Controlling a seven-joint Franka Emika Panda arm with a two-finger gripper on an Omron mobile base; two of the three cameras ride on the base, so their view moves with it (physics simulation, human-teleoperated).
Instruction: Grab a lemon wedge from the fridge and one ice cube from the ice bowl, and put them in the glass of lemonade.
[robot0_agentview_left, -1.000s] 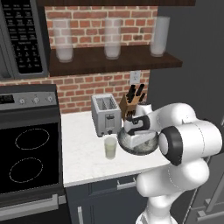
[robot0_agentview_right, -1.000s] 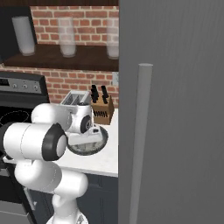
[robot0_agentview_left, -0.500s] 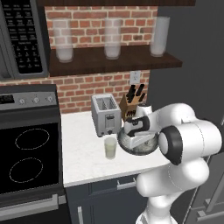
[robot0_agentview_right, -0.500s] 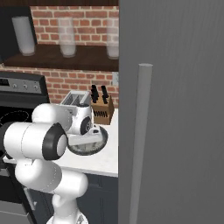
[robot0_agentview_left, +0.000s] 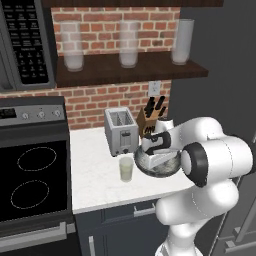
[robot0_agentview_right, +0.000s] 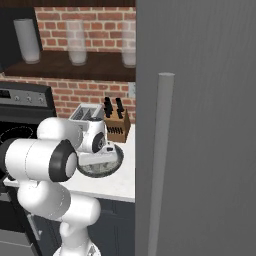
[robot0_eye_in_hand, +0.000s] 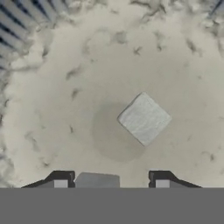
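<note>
gripper (robot0_eye_in_hand: 111, 178) sits down in the ice bowl (robot0_agentview_left: 172, 168), jaws apart over an ice cube (robot0_eye_in_hand: 144, 118); no readable labels.

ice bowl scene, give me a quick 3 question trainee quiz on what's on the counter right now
1. True or false: the fridge door is shut.
2. Which thing stands nearest the glass of lemonade? A) silver toaster B) knife block C) microwave
3. Fill in: the gripper hangs over the ___, and the hand view shows one pale square cube lying ahead of the jaws.

Key
1. True.
2. A.
3. ice bowl.
</note>
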